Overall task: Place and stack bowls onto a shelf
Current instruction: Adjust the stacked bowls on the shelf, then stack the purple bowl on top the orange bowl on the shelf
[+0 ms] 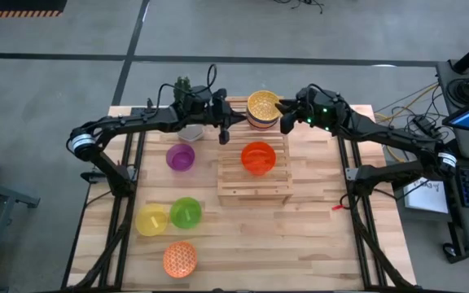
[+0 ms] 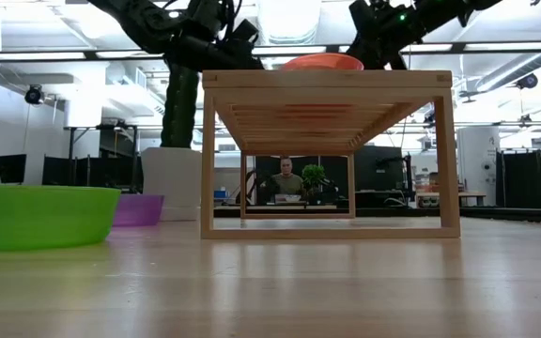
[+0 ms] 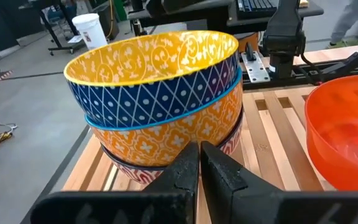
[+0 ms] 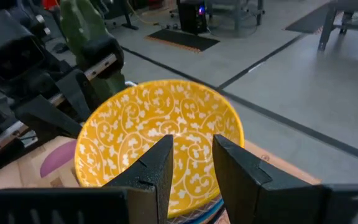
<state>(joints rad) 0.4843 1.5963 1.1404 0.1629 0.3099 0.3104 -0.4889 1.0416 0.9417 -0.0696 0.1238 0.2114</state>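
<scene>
A stack of patterned bowls [image 1: 263, 108] stands on the far end of the wooden slatted shelf [image 1: 253, 189]. Its top bowl [image 3: 151, 68] is yellow inside and blue latticed outside. A red-orange bowl [image 1: 258, 157] sits on the shelf nearer the front. My right gripper [image 4: 192, 142] hovers open over the right rim of the top bowl [image 4: 160, 130], with nothing between its fingers. My left gripper [image 3: 199, 148] is shut. It points at the lower bowls from the left and stands just short of them [image 1: 223, 135].
On the table left of the shelf lie a purple bowl [image 1: 181, 157], a yellow bowl [image 1: 151, 220], a green bowl [image 1: 186, 212] and an orange lattice bowl [image 1: 180, 259]. A white cactus pot [image 1: 190, 130] stands under my left arm. Right of the shelf is bare table.
</scene>
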